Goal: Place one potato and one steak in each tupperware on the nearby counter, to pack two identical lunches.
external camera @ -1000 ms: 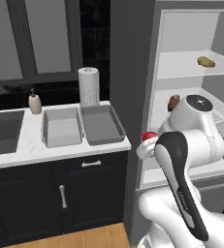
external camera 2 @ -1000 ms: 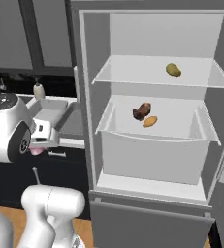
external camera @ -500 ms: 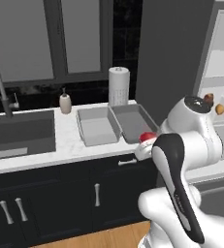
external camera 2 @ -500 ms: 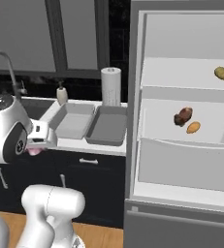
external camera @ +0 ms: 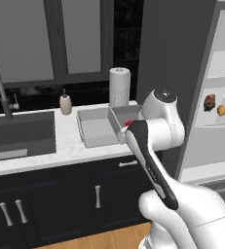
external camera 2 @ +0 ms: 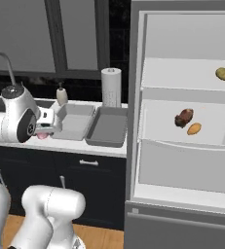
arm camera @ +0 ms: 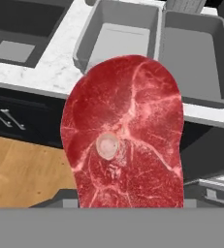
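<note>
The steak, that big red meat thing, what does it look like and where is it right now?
The steak is a flat raw slab, deep red with pale marbling and a small round white bone near its middle. It is rounded at the far end. The hand holds it by its near end, in the air in front of the counter, short of the two grey tupperware boxes. Nothing else touches it.

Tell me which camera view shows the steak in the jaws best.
The hand view: the raw steak faces the camera, marbling and bone plain. The left base view shows a red sliver behind the arm; the right base view a pink edge under the hand.
</note>
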Available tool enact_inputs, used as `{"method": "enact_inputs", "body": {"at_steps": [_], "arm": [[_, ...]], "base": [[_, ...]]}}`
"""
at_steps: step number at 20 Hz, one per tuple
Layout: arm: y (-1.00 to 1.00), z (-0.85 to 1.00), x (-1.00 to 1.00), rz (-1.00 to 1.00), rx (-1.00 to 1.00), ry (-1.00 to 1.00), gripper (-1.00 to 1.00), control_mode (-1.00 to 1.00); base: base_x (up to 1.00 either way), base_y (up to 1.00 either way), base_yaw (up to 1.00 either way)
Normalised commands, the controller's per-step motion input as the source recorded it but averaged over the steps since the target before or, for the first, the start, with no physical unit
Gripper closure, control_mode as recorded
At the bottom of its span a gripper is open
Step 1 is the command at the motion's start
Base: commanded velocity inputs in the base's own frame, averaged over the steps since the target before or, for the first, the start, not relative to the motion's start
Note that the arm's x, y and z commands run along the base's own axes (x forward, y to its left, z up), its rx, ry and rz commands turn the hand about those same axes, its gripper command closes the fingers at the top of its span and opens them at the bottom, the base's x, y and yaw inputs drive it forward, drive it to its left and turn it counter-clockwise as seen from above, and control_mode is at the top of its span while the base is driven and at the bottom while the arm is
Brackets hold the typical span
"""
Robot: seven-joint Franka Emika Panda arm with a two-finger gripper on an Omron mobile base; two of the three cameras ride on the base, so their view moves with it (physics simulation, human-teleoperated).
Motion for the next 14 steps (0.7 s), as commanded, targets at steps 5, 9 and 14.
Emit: {"method": "enact_inputs", "body": {"at_steps": [5, 9, 14], "arm": [[0.69, -0.01, 0.96, -0.06, -0.08, -0.01, 1.00, -1.00], [0.10, 0.00, 0.65, -0.05, -0.03, 0.00, 1.00, -1.00], [0.00, 0.00, 0.74, 0.00, 0.00, 0.02, 1.00, -1.00]], "base": [[0.00, 0.00, 0.00], [0.00, 0.00, 0.00], [0.00, 0.00, 0.00]]}}
